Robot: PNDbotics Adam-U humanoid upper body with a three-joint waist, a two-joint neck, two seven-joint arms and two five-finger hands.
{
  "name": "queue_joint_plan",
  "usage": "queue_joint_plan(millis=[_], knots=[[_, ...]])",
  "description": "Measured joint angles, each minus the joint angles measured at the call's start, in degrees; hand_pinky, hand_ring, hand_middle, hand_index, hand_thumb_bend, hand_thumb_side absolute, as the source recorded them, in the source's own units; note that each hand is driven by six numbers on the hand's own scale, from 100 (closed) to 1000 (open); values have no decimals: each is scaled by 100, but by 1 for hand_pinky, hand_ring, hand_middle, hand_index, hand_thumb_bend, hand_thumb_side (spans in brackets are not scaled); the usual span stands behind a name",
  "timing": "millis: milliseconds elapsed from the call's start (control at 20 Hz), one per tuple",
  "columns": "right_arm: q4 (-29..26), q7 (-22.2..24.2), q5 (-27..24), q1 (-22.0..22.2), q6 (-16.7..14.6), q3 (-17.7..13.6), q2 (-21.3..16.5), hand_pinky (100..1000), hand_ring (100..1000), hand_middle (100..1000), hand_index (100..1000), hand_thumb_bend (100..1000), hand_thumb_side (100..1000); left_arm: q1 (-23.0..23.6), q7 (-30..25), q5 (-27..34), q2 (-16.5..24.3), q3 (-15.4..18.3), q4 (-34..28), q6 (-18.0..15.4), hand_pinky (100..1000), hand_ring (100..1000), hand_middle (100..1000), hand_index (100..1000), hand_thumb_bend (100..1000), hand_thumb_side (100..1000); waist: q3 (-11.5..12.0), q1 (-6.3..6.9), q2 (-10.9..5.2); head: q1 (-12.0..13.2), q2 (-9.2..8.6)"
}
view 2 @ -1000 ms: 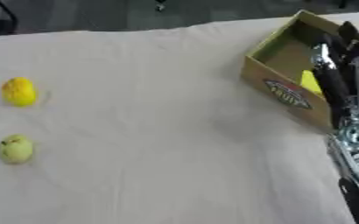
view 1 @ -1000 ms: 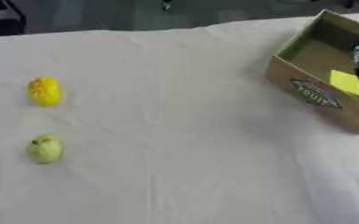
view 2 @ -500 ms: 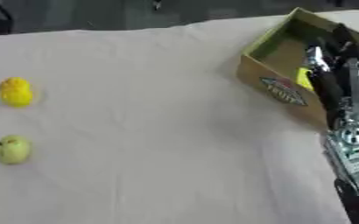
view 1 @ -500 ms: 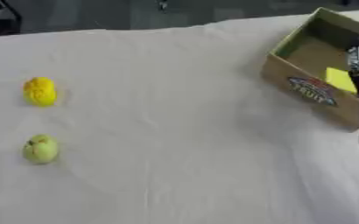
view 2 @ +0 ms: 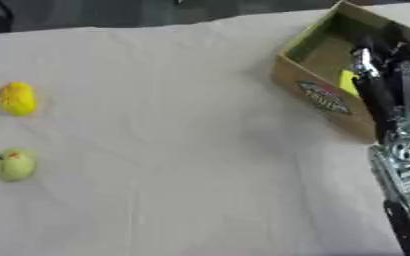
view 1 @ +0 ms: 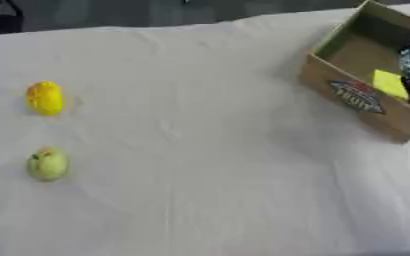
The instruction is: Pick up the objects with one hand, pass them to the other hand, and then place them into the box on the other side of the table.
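Reaching over the box (view 2: 318,95), the right hand (view 2: 379,80) hangs with straight, empty fingers above a yellow piece (view 1: 389,83) already lying inside. Well away from the box, the yellow fruit (view 1: 46,98) and the green fruit (view 1: 47,163) wait on the cloth (view 1: 200,150), likely two transfers remaining.

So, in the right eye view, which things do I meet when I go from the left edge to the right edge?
Yellow fruit and green fruit, one above the other at the far left → cardboard box → right hand, reaching over the box.
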Motion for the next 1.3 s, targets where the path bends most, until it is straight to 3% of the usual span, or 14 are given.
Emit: queue_joint_plan(millis=[250, 400, 450, 750, 1050, 1200, 1300], knots=[[0, 77, 4, -15, 85, 2, 1, 1000, 966, 1000, 1000, 100, 568, 27, -54, 19, 1, -1, -23, 71, 681, 736, 678, 795, 537, 734, 9, -1, 0, 165, 45], [0, 124, 14, -15, 180, 3, 6, 1000, 963, 995, 1000, 100, 568, 40, -76, 12, 2, -2, -56, 135, 693, 746, 688, 799, 376, 849, 12, -1, 0, 236, 47], [0, 136, 18, -15, 205, 3, 7, 1000, 961, 994, 1000, 100, 568, 52, -87, 12, 2, -2, -60, 145, 696, 749, 691, 801, 366, 867, 12, -1, 0, 249, 45], [0, 170, 30, -17, 320, 2, 8, 1000, 959, 993, 1000, 100, 568, 108, -119, 89, 2, -2, -58, 136, 686, 699, 666, 781, 490, 779, -73, 10, -12, 276, -27], [0, 198, 34, -19, 349, 2, 11, 1000, 957, 992, 1000, 100, 567, 150, -35, 236, 2, -8, -67, 165, 682, 681, 659, 781, 516, 741, -105, 13, -22, 243, -136], [0, 225, 56, -18, 371, 3, 60, 1000, 955, 990, 1000, 100, 568, 179, -57, 292, -1, -14, -102, 113, 675, 687, 647, 771, 558, 687, -86, -20, -23, 253, -173], [0, 223, 61, -18, 376, 0, 128, 1000, 955, 987, 1000, 100, 558, 135, -13, 314, -92, 74, -210, 13, 679, 692, 645, 767, 553, 703, -105, -130, 0, 222, -238]])
